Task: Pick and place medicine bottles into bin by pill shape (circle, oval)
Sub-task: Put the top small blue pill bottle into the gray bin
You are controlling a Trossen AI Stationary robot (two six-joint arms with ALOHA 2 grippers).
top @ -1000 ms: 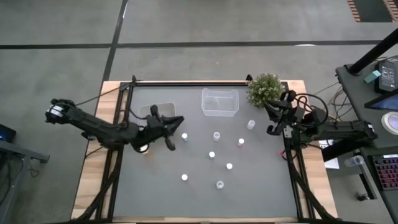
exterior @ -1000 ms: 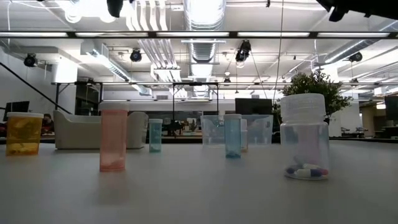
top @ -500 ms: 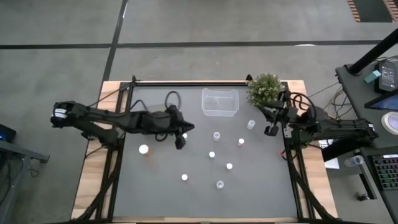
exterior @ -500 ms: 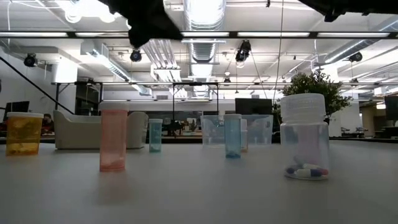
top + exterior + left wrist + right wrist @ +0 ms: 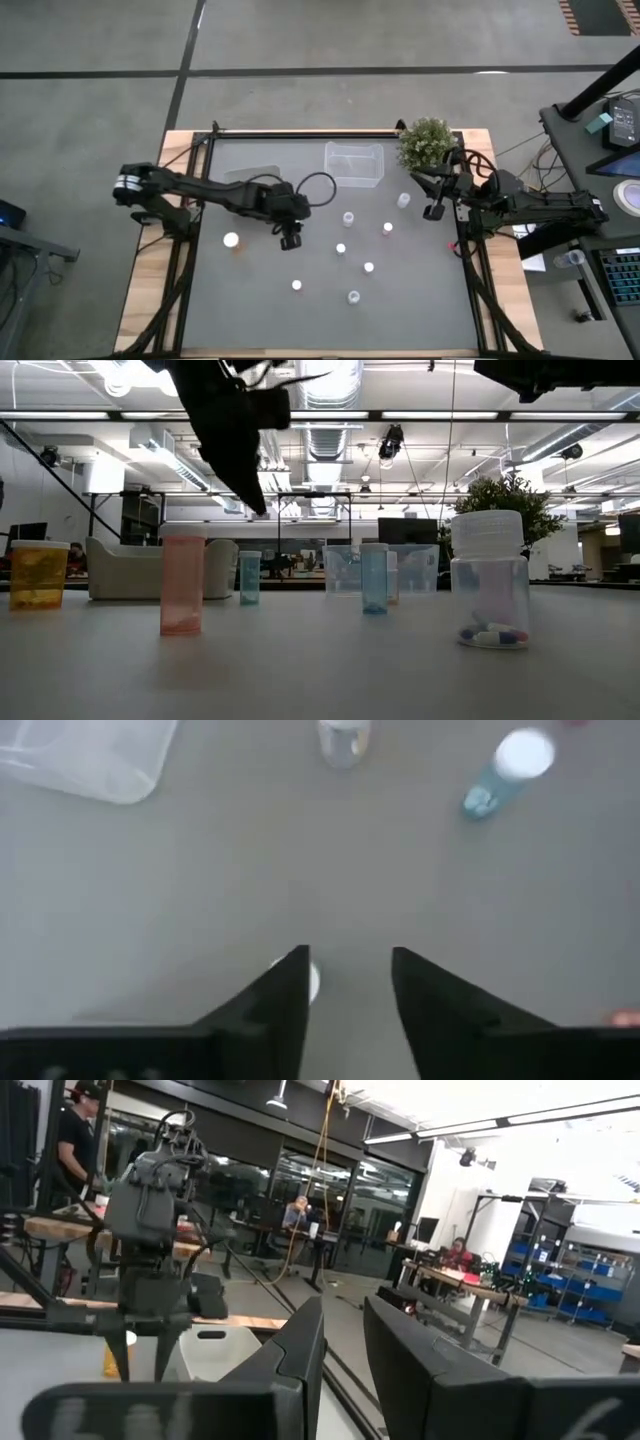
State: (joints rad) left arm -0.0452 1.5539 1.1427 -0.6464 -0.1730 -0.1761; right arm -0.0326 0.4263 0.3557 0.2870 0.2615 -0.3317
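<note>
Left gripper [image 5: 291, 241], fingers parted and empty, hovers over 1 white-capped bottle [image 5: 311, 982]; next, lower and close. Right gripper [image 5: 432, 212] waits, fingers narrow.

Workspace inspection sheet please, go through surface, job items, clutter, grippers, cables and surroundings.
Surface: grey table with wooden side edges.
Job's things: small white-capped medicine bottles scattered mid-table; clear bin at the far edge, pale bin partly under the left arm.
Clutter: potted plant at the far right corner.
Grippers: left gripper over a bottle, fingers apart, holding nothing; right gripper raised by the plant, fingers close together, empty.
Cables: loops on both arms.
Surroundings: open workshop; people at desks behind.
</note>
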